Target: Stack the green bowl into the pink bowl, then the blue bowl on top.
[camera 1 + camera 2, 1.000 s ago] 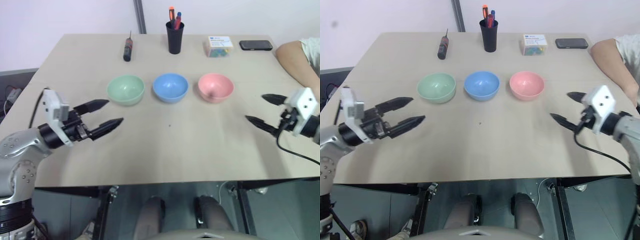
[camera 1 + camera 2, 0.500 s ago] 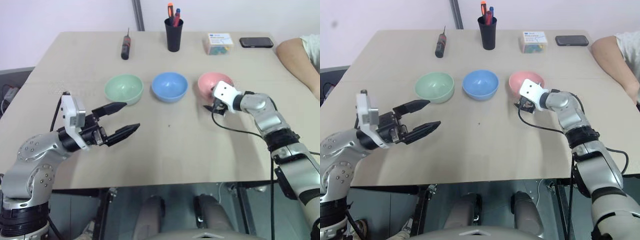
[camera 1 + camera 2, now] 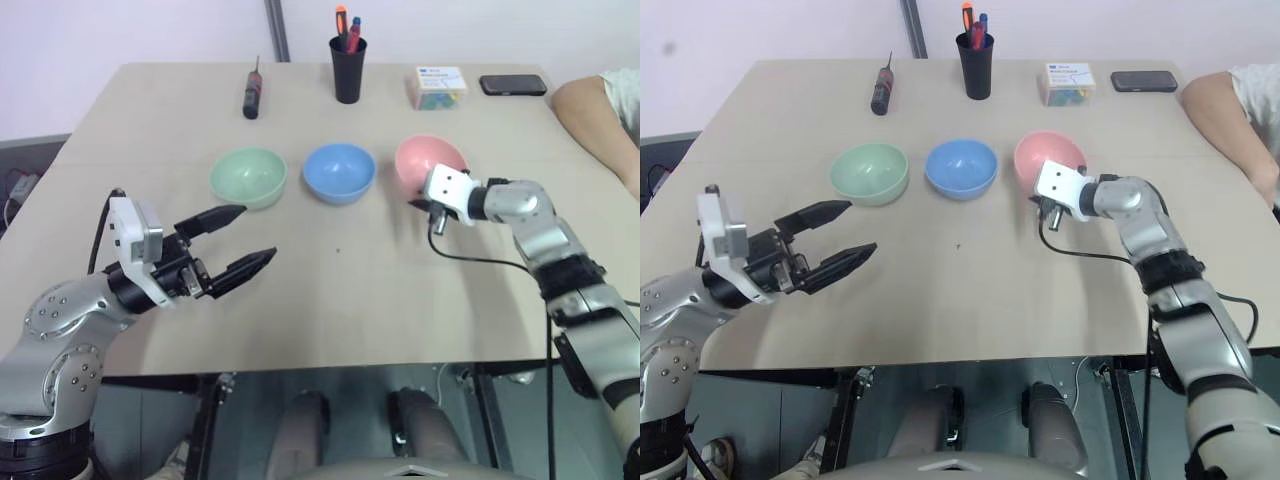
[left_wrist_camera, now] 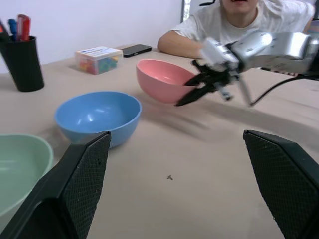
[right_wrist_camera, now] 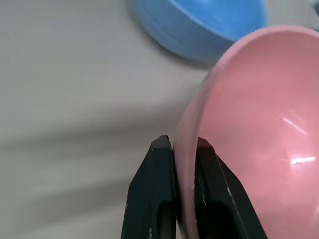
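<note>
My head pair looks forward and steeply down over the tabletop point(image 3: 330, 290), high enough to take in all its width; both eyes share nearly the same scene, slightly offset sideways. Left wrist camera sits low, almost level with the surface, facing across it past the blue bowl point(image 4: 97, 117) toward the pink bowl point(image 4: 164, 79) and the right hand point(image 4: 192, 97); that stretch overlaps with the head views. Right wrist camera is very close, pressed up against the pink bowl's rim, blue bowl just behind.
</note>
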You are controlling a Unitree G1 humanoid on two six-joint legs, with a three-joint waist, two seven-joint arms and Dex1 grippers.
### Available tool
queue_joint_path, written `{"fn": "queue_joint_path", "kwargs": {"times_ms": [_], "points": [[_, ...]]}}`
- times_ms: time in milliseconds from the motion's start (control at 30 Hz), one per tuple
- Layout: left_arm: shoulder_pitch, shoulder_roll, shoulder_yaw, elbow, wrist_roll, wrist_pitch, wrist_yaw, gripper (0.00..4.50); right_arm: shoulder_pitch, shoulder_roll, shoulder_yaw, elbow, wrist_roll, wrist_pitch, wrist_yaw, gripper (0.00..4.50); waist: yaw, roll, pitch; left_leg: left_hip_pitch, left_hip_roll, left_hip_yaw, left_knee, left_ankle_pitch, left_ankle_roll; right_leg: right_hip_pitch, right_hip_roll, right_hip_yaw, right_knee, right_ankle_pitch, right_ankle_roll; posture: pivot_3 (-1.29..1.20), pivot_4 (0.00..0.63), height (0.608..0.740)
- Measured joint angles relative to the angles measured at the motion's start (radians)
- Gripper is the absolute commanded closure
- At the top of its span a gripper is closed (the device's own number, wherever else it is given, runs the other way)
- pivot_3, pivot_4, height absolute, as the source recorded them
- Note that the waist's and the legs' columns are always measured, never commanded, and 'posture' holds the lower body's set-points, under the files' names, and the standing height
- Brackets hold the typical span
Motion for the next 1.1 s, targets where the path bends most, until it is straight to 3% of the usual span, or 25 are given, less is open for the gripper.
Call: {"fn": "queue_joint_path", "kwargs": {"times_ms": [100,267,433,567,600,633,800,900,967,1100], "points": [[-0.027,-0.006,-0.013,0.031,0.038,-0.015,0.024,0.0,0.153,-0.055,0.007,-0.289,0.024,0.152,0.054,4.45,0.01,0.0,0.0,0.0,0.0,-0.001,0.001,0.0,0.0,0.0,0.0,-0.001,0.0,0.0,0.0,0.0,0.15,0.74],[-0.057,-0.008,-0.045,0.067,0.093,-0.027,0.046,0.0,0.233,-0.056,0.051,-0.476,0.012,0.304,0.049,4.45,0.009,0.0,0.0,0.004,0.0,0.002,0.002,0.0,0.0,0.003,0.001,0.001,0.002,0.0,0.0,0.0,0.15,0.74],[-0.091,-0.007,-0.068,0.1,0.143,-0.036,0.063,0.0,0.226,-0.026,0.074,-0.486,-0.002,0.366,0.031,2.79,0.014,0.0,0.0,0.01,0.0,0.005,0.0,0.0,0.0,0.008,0.002,0.001,0.002,0.0,0.0,0.0,0.15,0.74],[-0.124,0.003,-0.084,0.114,0.202,-0.045,0.082,0.0,0.226,-0.018,0.084,-0.502,0.009,0.408,0.031,1.04,0.015,0.0,0.0,0.009,0.0,0.005,0.0,0.0,0.0,0.008,0.002,0.001,0.001,0.0,0.0,0.0,0.15,0.74],[-0.129,0.008,-0.089,0.117,0.216,-0.045,0.087,0.0,0.226,-0.018,0.083,-0.512,0.014,0.417,0.03,0.79,0.015,0.0,0.0,0.009,0.0,0.004,0.0,0.0,0.0,0.008,0.002,0.001,0.001,0.0,0.0,0.0,0.15,0.74],[-0.135,0.018,-0.105,0.124,0.237,-0.044,0.093,0.0,0.228,-0.019,0.077,-0.537,0.027,0.433,0.03,0.13,0.015,0.0,0.0,0.009,0.0,0.004,0.0,0.0,0.0,0.008,0.002,0.001,0.001,0.0,0.0,0.0,0.15,0.74],[-0.168,0.048,-0.169,0.13,0.337,-0.022,0.154,0.0,0.272,-0.014,-0.009,-0.642,0.091,0.473,-0.003,0.02,0.019,-0.001,0.0,0.009,0.0,0.004,0.0,0.0,0.0,0.008,0.002,0.001,0.001,0.0,0.0,0.0,0.15,0.74],[-0.272,0.099,-0.241,0.147,0.442,0.015,0.204,0.0,0.344,0.033,-0.165,-0.766,0.184,0.501,-0.082,0.02,0.023,-0.001,0.0,0.008,0.0,0.004,0.0,0.0,-0.001,0.008,0.002,0.0,0.001,0.0,0.0,0.0,0.15,0.74],[-0.389,0.166,-0.353,0.216,0.574,0.026,0.219,0.0,0.382,0.071,-0.263,-0.827,0.267,0.521,-0.114,0.02,0.022,-0.002,0.0,0.009,-0.001,0.005,0.0,0.0,0.0,0.008,0.002,0.0,0.001,0.0,0.0,0.0,0.15,0.74],[-0.513,0.203,-0.462,0.34,0.723,0.01,0.23,0.0,0.404,0.083,-0.304,-0.856,0.312,0.521,-0.158,0.02,0.013,-0.001,0.0,0.009,0.0,0.007,-0.001,0.0,0.0,0.007,0.003,0.002,0.002,0.0,0.0,0.0,0.15,0.74]]}}
